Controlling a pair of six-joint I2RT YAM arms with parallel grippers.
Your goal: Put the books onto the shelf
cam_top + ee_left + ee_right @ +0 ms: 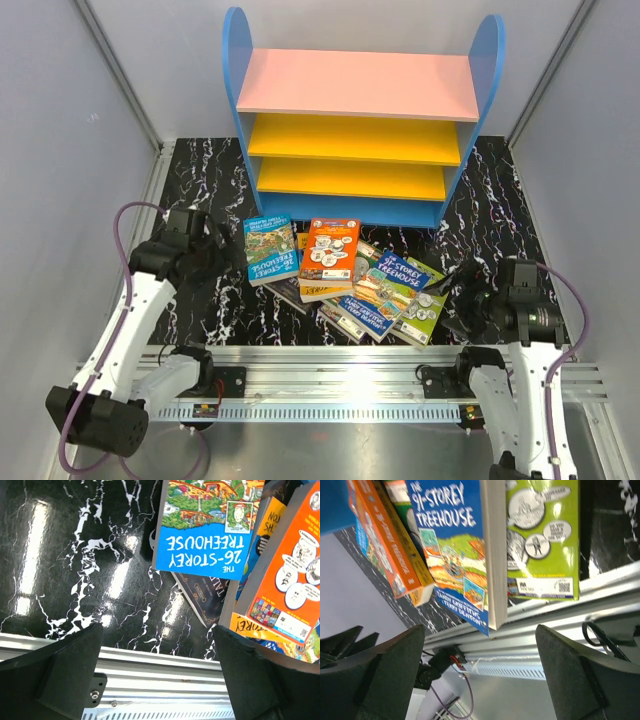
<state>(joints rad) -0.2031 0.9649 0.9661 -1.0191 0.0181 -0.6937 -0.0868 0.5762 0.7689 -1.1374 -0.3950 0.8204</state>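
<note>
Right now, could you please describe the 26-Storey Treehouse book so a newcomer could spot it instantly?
Find the blue-sided shelf at the back of the black marbled table; books lie scattered before it. The 26-Storey Treehouse book is the leftmost, its blue cover lying left of the orange book.

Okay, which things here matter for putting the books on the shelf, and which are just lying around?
For the job:
- the pile of books, including the 26-Storey Treehouse and the orange book
- the shelf

Just there:
- the marbled tabletop
- the metal rail

Treehouse book (451, 535) atop lime book (545, 555)
</note>
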